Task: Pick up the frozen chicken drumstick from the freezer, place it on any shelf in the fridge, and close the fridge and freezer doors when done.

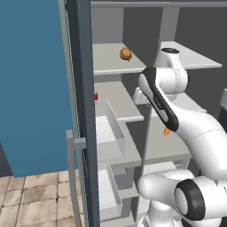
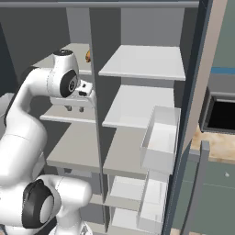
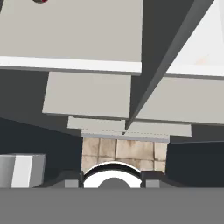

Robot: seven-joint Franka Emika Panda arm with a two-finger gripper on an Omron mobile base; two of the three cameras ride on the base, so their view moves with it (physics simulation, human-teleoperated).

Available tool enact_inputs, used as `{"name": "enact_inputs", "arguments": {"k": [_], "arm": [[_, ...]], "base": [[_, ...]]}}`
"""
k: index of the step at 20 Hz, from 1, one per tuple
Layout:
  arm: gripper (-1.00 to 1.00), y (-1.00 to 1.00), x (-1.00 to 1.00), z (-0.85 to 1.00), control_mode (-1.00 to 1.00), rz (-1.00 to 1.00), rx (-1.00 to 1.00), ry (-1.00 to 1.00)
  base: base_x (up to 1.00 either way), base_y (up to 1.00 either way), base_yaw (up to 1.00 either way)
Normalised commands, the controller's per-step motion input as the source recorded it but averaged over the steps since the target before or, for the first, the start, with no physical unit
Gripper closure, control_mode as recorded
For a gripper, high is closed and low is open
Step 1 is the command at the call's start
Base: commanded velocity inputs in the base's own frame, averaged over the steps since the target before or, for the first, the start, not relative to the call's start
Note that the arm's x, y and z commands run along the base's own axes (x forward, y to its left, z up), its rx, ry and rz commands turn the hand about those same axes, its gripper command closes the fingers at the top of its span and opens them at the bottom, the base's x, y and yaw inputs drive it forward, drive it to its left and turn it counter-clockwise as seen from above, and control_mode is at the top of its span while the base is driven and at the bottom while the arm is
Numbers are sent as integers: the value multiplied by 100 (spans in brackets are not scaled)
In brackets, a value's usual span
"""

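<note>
Frozen chicken drumstick sits on the top shelf of the left column, not in the gripper. From the gripper it lies at about 11 o'clock, above and farther back. Jaw state: cannot tell; tips poorly resolved.

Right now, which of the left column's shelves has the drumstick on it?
The topmost shelf: the frozen chicken drumstick sits toward its back right corner. The shelves below it carry no drumstick.
</note>
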Motion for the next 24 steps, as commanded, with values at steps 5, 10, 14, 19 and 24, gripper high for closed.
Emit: {"name": "enact_inputs", "arguments": {"k": [5, 10, 14, 19, 24], "arm": [[-100, 0, -3, 0, -100, 0, 0, 0], [-100, 17, -25, 4, -100, 1, 4, -15], [-100, 5, -33, 47, -100, 0, 10, -38], [-100, 4, -17, 73, -100, 0, 5, -34], [-100, 25, 1, 81, -100, 0, 0, -20]], "base": [[0, 0, 0], [0, 0, 0], [0, 0, 0], [0, 0, 0], [0, 0, 0]]}}
